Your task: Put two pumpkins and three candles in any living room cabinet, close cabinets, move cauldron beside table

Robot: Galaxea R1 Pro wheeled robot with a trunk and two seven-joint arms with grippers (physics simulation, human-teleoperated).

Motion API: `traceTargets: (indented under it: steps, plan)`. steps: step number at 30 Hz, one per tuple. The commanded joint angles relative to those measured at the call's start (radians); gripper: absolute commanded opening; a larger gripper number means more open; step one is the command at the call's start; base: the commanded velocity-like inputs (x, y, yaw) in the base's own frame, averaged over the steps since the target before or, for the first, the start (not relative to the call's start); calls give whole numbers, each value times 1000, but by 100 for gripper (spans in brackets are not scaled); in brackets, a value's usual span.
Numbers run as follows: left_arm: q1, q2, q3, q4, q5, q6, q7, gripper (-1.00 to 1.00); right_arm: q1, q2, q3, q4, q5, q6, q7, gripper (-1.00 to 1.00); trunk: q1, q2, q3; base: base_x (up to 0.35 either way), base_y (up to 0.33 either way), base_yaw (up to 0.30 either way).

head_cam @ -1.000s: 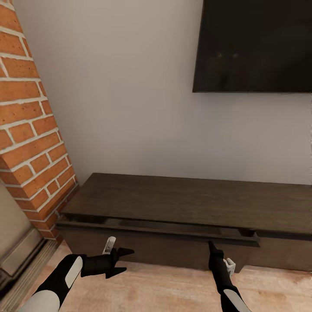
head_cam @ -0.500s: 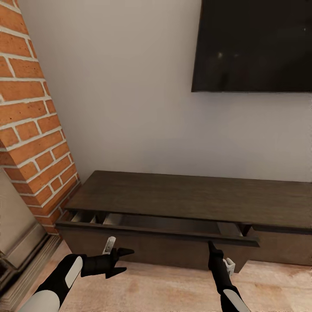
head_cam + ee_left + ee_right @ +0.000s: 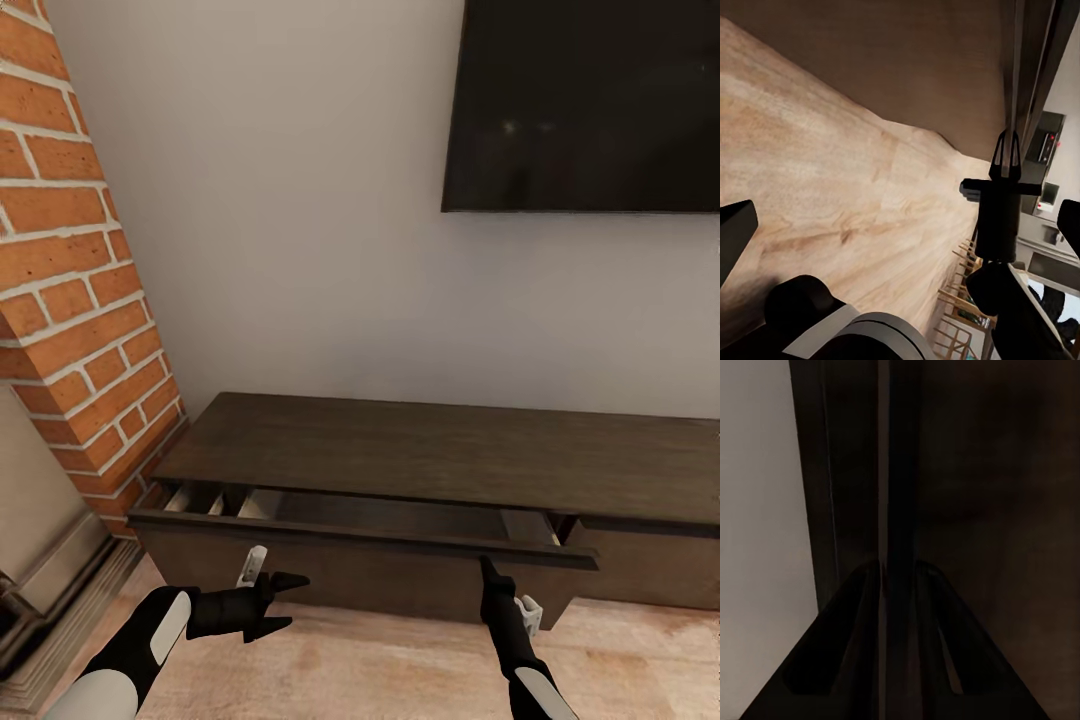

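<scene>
While the long dark cabinet point(image 3: 440, 470) is standing against the far wall under a black screen point(image 3: 585, 105), its left drawer point(image 3: 360, 545) is sitting pulled out toward the near side, showing pale dividers inside at its left end. The right hand point(image 3: 487, 572) is pointing up at the drawer's front edge, and the right wrist view is showing its two fingers point(image 3: 832, 652) closing tightly on a thin dark vertical edge of that drawer point(image 3: 894, 510). The left hand point(image 3: 285, 602) is hovering over the wooden floor point(image 3: 380, 670) just near of the cabinet front, its fingers spread apart and holding nothing. A brick column point(image 3: 65, 270) is rising at the left.
</scene>
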Motion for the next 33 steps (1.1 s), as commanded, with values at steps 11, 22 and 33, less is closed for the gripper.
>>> traceTargets:
  steps: [11, 22, 33]
  plan:
    - [0, 0, 0, 0, 0, 0, 0, 100, 0, -1, -13, -5, -17, 2, 12, -100, 0, 0, 0, -78, 0, 0]
    - [0, 0, 0, -1, 0, 0, 0, 100, 0, -1, -13, -5, -17, 2, 12, -100, 0, 0, 0, -155, 0, 0]
    - [0, 0, 0, -1, 0, 0, 1, 100, 0, -1, -13, -5, -17, 2, 12, -100, 0, 0, 0, -143, 0, 0]
